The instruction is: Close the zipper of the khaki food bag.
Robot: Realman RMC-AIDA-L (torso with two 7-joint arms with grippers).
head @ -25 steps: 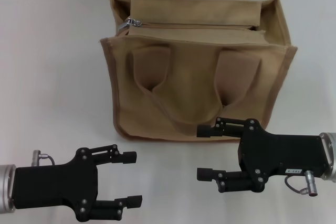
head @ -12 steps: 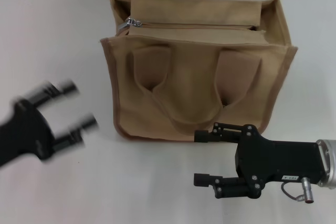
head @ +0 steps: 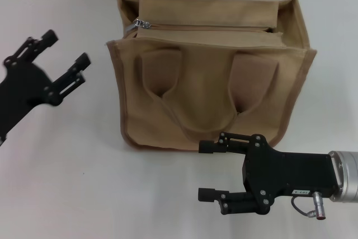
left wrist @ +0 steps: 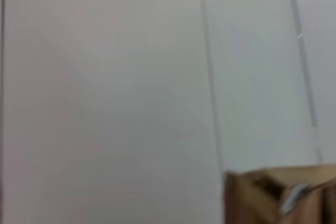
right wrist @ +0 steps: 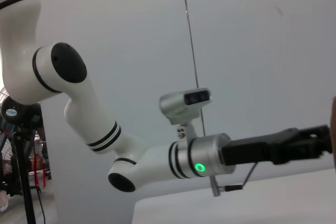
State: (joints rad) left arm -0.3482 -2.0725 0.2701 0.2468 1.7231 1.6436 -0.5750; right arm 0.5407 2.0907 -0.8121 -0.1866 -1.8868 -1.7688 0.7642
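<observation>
The khaki food bag (head: 210,90) stands upright in the middle of the white table, a looped handle hanging down the front. Its zipper (head: 212,27) runs across the top panel, and the silver slider (head: 142,24) sits at the bag's left end. My left gripper (head: 67,48) hovers open to the left of the bag, fingers pointing toward that top corner. The left wrist view catches the bag's corner (left wrist: 262,195) and the slider (left wrist: 294,195). My right gripper (head: 203,170) is open and empty, low in front of the bag's right half.
The white table (head: 67,166) spreads around the bag, and a pale wall rises behind it. The right wrist view shows my left arm (right wrist: 147,163) reaching across with its wrist camera (right wrist: 186,103).
My left gripper has swung from the near left front up and back to beside the bag's top left corner. The right gripper has slid slightly left and nearer.
</observation>
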